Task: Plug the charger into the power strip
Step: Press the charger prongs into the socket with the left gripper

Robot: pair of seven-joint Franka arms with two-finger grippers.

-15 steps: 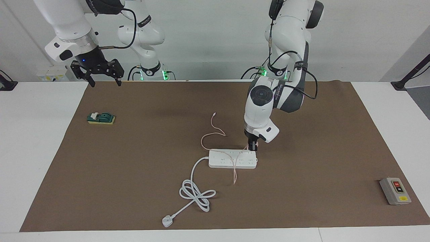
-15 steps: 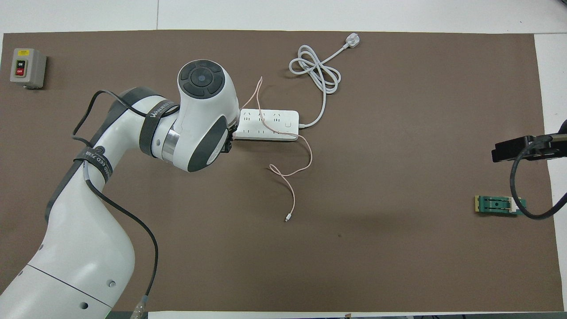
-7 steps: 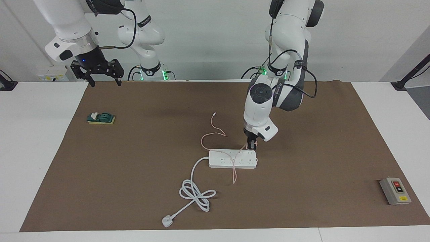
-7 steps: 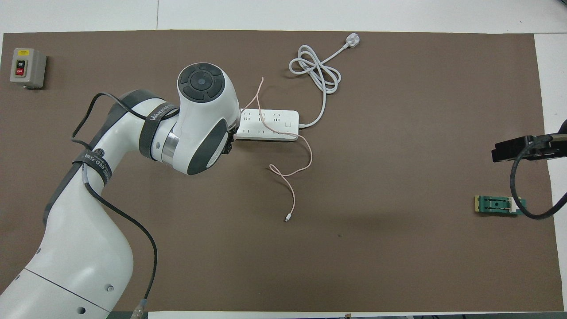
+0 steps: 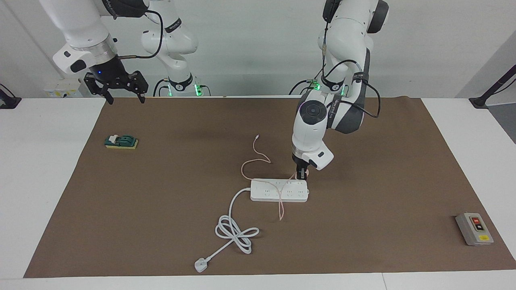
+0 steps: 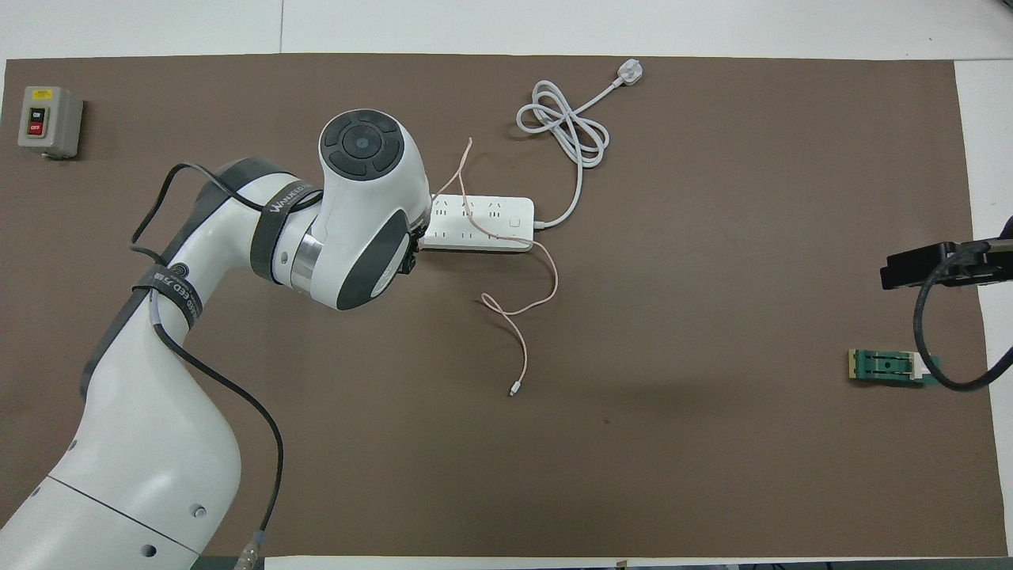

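While left gripper [image 5: 302,175] clamps charger [image 5: 303,174], power strip [image 5: 279,190] lengthwise along table

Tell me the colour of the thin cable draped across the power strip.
Pale pink; the charger cable shows best in the overhead view, against the white power strip.

A robotics lab: two white robot arms [image 5: 322,121] are mounted at a white table [image 5: 44,169] covered by a brown mat [image 5: 383,173], against a plain white wall, with a grey on/off switch box [image 5: 474,228] and camera stands nearby.
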